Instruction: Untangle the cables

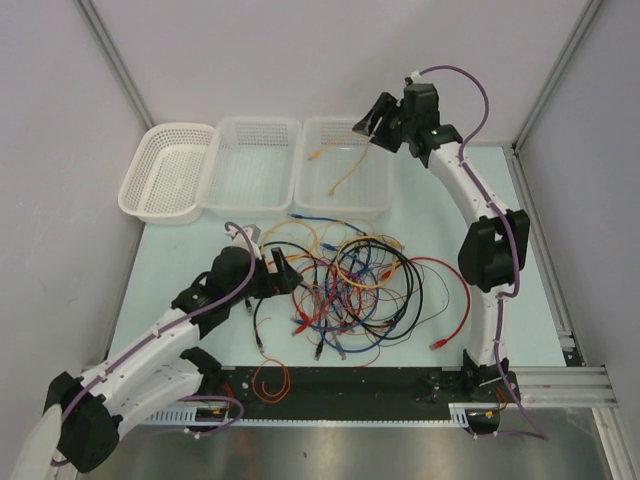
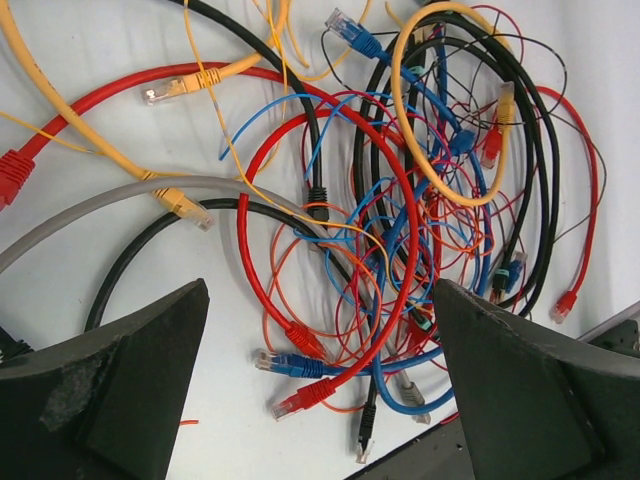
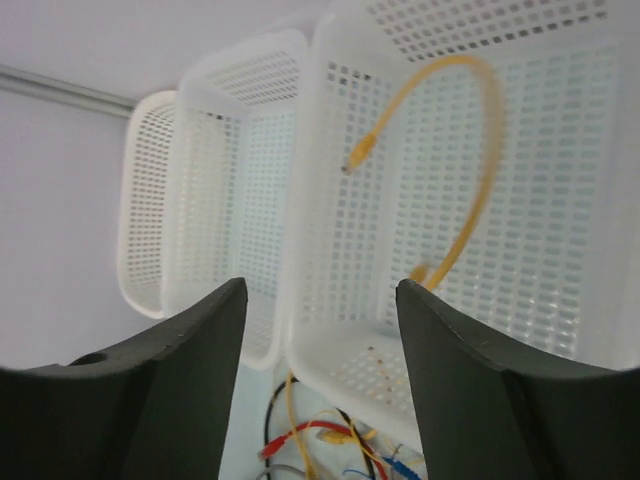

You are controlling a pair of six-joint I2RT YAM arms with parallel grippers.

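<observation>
Cables (image 1: 338, 288) lie heaped just below the baskets' (image 1: 252, 208) near rims.

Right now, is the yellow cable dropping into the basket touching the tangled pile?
Apart. Top view: yellow cable is dropping into the basket, pile outside its wall.

Table centre: a tangled heap of thin red, blue, black, yellow and orange cables (image 1: 350, 285) is sprawling over the pale green tabletop (image 1: 180, 250), its loops overlapping thickly.
Left flank: bare tabletop is lying open beside the heap; the left gripper (image 1: 283, 272) is standing at its edge, jaws spread wide.
Far edge: three white perforated plastic baskets (image 1: 250, 165) are standing side by side, closing off the back.
Right end: the right basket (image 1: 340, 124) is catching a yellow cable (image 1: 345, 170); the right gripper (image 3: 320, 330) is hanging above, jaws parted.
</observation>
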